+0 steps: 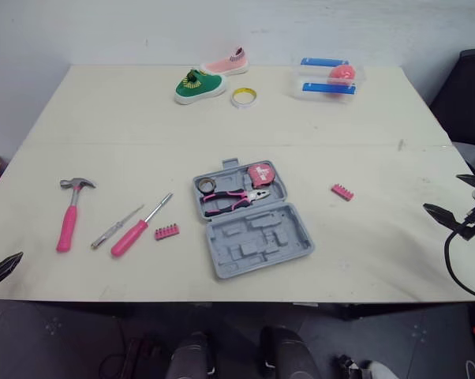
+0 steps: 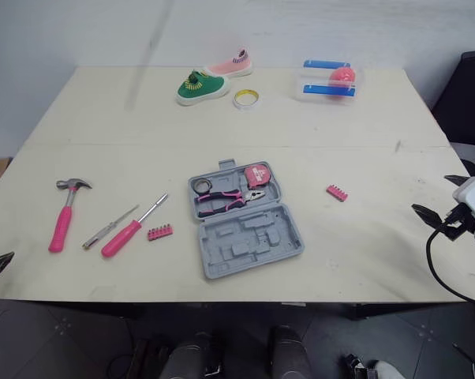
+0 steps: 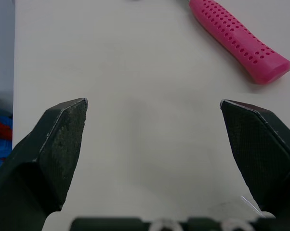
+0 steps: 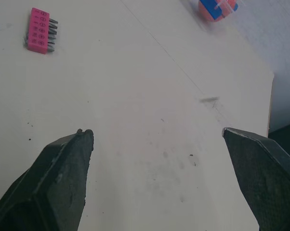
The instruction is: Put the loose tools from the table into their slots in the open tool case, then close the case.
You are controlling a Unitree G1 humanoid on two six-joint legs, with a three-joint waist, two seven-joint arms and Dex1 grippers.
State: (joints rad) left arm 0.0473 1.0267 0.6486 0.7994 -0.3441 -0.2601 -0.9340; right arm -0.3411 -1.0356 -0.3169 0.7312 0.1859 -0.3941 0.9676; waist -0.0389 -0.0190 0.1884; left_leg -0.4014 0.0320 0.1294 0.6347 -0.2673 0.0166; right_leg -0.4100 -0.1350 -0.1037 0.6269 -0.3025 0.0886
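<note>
1. Your case (image 1: 252,219) lies open mid-table (image 1: 103,118), with pliers (image 1: 233,199) and tape measure (image 1: 260,174) seated in its far half.
2. Loose to its left are the hammer (image 1: 69,215), thin screwdriver (image 1: 117,227), pink screwdriver (image 1: 139,225) and left bits (image 1: 166,231). The right bits (image 1: 342,191) lie to its right.
3. Your left gripper (image 3: 153,102) is spread wide and empty, near the hammer's handle.
4. Your right gripper (image 4: 157,131) is spread wide and empty, well apart from the right bits.
</note>
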